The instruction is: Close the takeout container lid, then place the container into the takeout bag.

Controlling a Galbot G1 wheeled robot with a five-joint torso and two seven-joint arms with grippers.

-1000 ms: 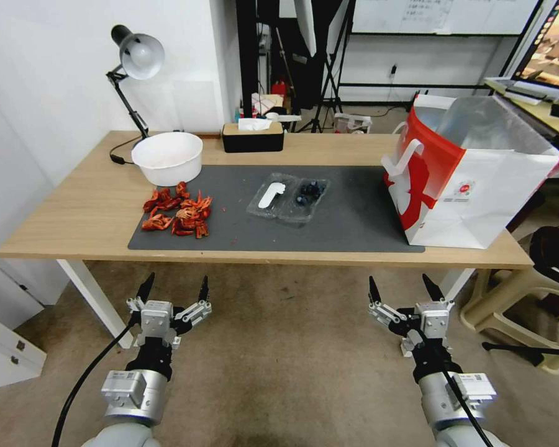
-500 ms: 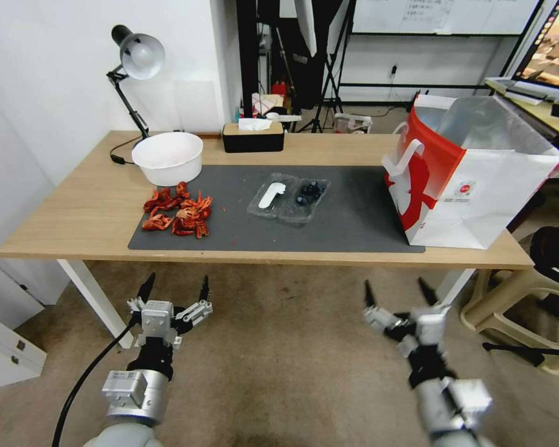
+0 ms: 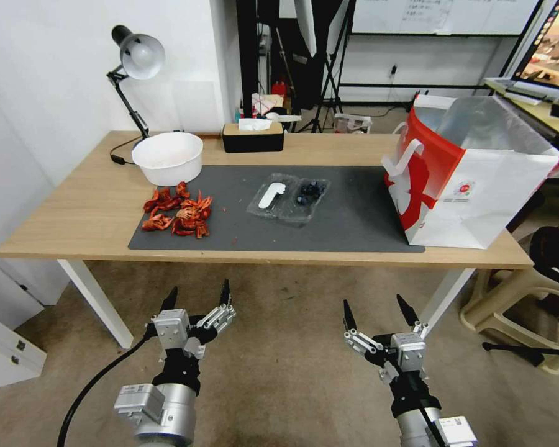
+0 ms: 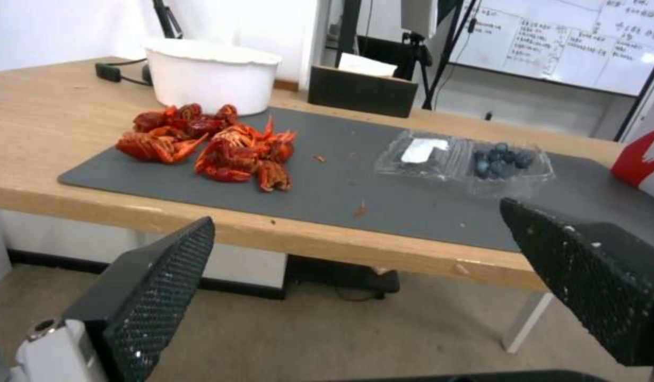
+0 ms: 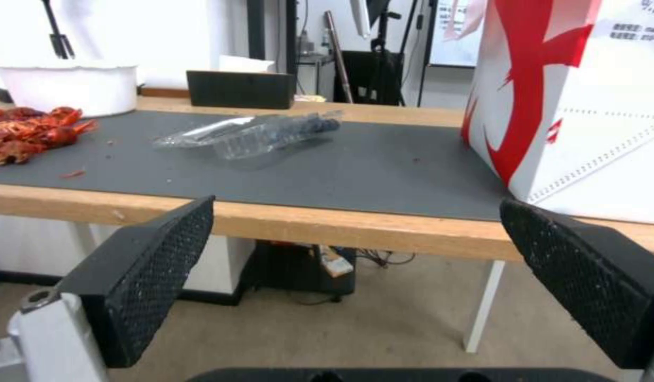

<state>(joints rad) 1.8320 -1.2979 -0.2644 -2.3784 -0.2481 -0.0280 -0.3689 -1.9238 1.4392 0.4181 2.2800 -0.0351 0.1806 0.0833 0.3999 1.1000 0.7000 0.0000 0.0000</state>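
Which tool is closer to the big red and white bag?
The right tool. It hangs open below the table's front edge, with the takeout bag up on the table's right end. The left tool, also open, is farther over, below the crayfish side.

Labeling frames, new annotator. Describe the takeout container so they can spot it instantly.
On the wooden table lies a dark grey mat; the takeout container sits near its middle, lying open. Unlike the white bowl and red crayfish pile beside it, it is flat clear plastic with dark blue food inside.
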